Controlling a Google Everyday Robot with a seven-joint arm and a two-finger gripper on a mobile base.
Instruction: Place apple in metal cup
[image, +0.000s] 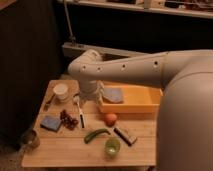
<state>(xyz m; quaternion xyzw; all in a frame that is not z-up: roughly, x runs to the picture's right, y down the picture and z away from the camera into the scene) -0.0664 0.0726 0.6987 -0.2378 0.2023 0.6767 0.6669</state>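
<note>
My gripper (86, 96) hangs at eleven o'clock from the apple (110, 118); I cannot tell its grip. The apple rests on the table (70, 150), with the metal cup (31, 139) well apart at eight o'clock.

You're looking at a lab-type test cell: wooden tabletop (65, 146) of props, dark wall (27, 45), pale rail (107, 50) behind; tool (86, 96) hangs over the tabletop's rear

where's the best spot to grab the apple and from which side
I'd take the apple across its widest middle, coming straight down from above: it is round, with bare table on either side, but the wall of the yellow tray stands close behind it. The end effector hangs by the tray's left end.
</note>
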